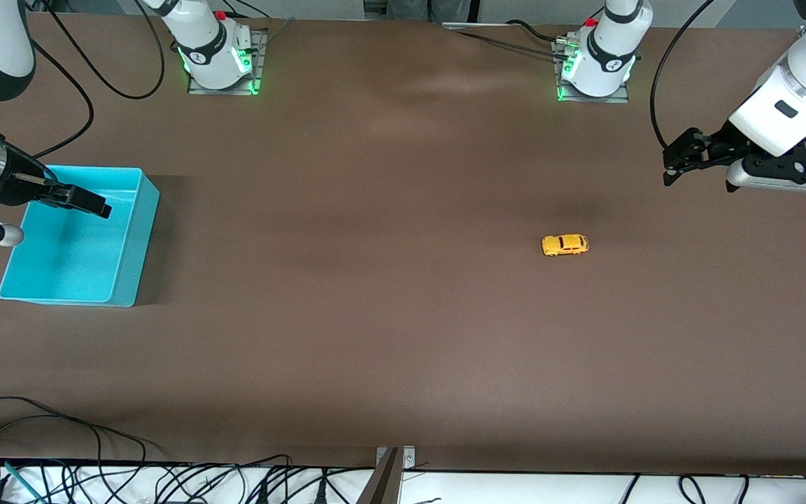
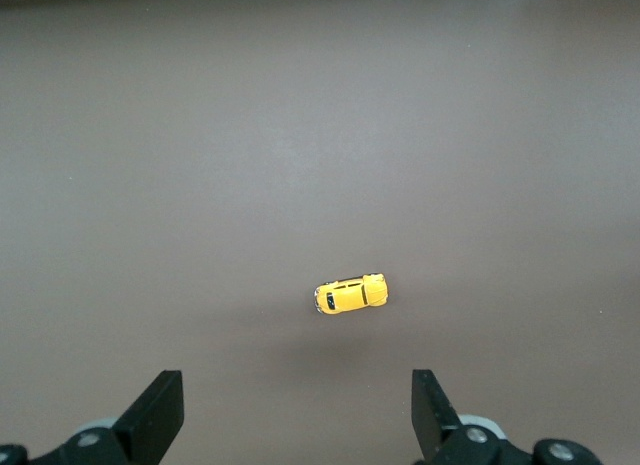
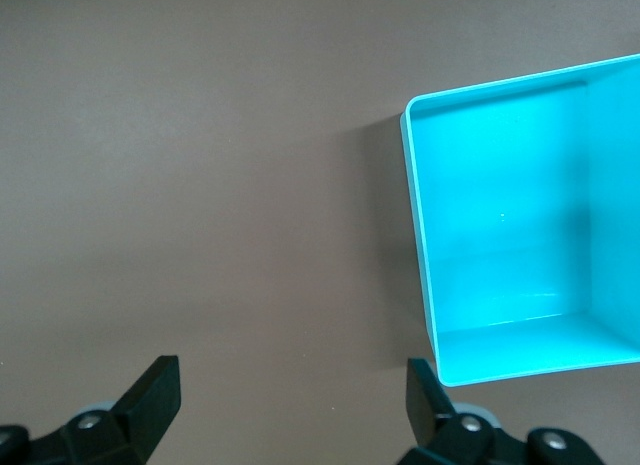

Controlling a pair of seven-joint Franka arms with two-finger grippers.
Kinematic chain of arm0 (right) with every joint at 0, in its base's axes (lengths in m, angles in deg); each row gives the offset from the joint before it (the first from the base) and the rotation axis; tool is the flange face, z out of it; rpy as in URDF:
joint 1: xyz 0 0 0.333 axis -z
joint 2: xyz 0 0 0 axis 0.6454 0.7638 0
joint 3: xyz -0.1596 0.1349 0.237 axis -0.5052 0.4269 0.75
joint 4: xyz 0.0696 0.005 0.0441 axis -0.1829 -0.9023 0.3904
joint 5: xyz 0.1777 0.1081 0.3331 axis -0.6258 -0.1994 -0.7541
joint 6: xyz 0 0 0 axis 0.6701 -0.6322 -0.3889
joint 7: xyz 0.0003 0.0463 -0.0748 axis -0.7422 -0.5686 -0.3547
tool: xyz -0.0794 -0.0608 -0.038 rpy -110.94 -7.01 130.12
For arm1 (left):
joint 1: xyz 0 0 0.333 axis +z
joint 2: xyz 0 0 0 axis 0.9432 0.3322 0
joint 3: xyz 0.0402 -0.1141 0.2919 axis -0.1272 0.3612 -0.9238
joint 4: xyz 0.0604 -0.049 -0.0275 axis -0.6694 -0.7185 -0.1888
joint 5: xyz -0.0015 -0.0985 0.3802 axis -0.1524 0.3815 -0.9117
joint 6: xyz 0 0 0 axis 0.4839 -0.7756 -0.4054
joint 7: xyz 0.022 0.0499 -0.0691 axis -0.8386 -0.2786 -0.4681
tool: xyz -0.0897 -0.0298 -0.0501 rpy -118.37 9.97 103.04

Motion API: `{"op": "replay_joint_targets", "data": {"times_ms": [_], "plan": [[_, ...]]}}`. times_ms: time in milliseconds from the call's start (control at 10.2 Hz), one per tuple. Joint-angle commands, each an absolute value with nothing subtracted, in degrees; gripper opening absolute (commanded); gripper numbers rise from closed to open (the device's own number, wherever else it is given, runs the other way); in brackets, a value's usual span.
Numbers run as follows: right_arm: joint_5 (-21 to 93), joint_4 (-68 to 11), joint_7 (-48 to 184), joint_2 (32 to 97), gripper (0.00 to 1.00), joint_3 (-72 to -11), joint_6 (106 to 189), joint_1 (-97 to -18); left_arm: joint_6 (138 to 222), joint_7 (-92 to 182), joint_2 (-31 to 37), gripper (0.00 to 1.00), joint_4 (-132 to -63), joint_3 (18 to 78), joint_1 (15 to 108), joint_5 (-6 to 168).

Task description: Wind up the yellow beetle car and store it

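- The brown worktop (image 1: 375,336) spans the whole front view, its surface bare apart from a bin and a toy.
- The left arm comes in from its base at the top of the front view and hangs its left tool (image 1: 670,166) in the air over the worktop at the left arm's end. In the left wrist view the left tool (image 2: 298,410) has its two dark fingers spread wide apart, with nothing between them.
- The right arm reaches to the right arm's end of the worktop, where its right tool (image 1: 99,208) hovers high beside the turquoise bin. In the right wrist view the right tool (image 3: 292,403) likewise has its fingers wide apart and empty.
- The turquoise bin (image 1: 138,231) sits on the worktop at the right arm's end; its open inside (image 3: 520,235) holds nothing.
- The yellow beetle car (image 1: 564,244) stands on its wheels on the worktop, toward the left arm's end, well apart from the bin. It also shows in the left wrist view (image 2: 351,293), clear of the fingers.
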State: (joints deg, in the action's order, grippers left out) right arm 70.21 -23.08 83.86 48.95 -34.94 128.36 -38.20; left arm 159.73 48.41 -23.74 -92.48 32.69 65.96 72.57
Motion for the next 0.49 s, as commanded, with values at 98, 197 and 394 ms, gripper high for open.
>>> {"op": "replay_joint_targets", "data": {"times_ms": [98,197,394], "plan": [[69.0,-22.3,83.6,49.2,1.00,-34.9,128.4,-38.0,158.2,48.0,-22.9,1.00,-90.5,33.0,66.1,71.5],[69.0,-22.3,83.6,49.1,1.00,-34.9,128.4,-37.9,158.3,48.0,-22.9,1.00,-90.5,33.0,66.1,71.5],[69.1,-22.3,83.6,49.2,1.00,-34.9,128.5,-37.8,158.2,48.0,-22.9,1.00,-90.5,33.0,66.1,71.5]]}}
